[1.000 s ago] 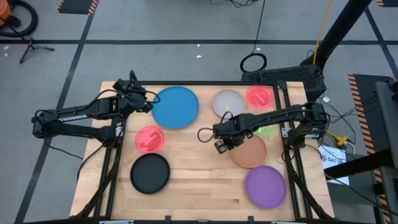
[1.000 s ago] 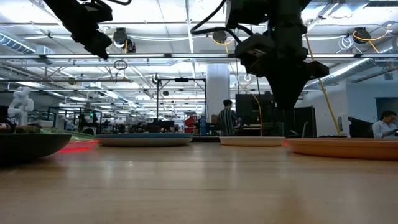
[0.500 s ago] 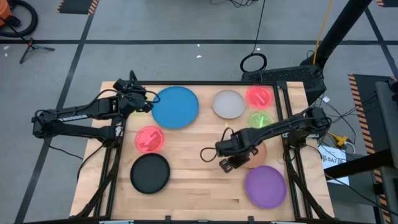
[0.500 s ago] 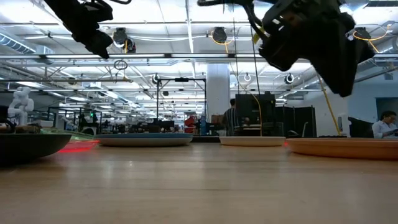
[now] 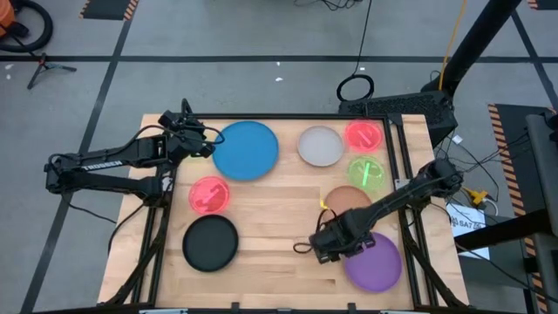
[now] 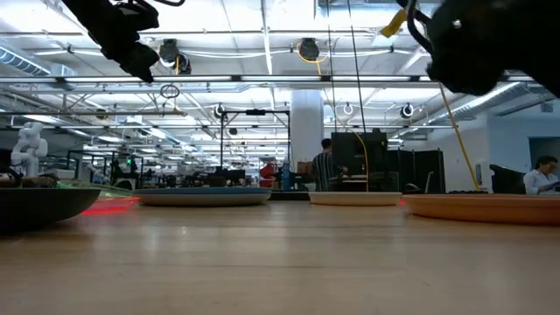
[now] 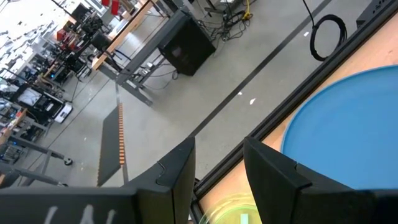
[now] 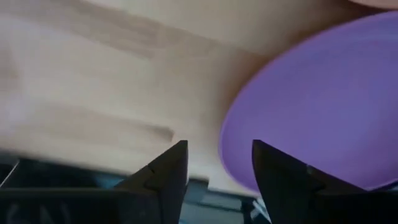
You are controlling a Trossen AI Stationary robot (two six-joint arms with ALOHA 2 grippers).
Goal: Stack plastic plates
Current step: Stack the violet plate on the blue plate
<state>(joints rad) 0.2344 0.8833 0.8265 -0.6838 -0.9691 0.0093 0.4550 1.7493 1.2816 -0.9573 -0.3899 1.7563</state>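
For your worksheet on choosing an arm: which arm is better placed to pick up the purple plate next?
Right. The right gripper hangs at the edge of the purple plate, fingers open with nothing between them. The left gripper waits far across the table, beside the blue plate.

Open bare wood runs across the wooden table [image 5: 261,262] middle and near edge, between the round black plastic plate [image 5: 210,242] and the round purple plastic plate [image 5: 375,262]. The right gripper [image 5: 321,253], fingers apart, and its arm block the purple plate's left rim and cross the tan round plate [image 5: 347,199]. The far row is crowded: large blue round plate [image 5: 246,150], grey round plate [image 5: 320,146], translucent pink small plate [image 5: 364,134], translucent green small plate [image 5: 366,172]; the left gripper [image 5: 206,139] sits at the blue plate's left edge.
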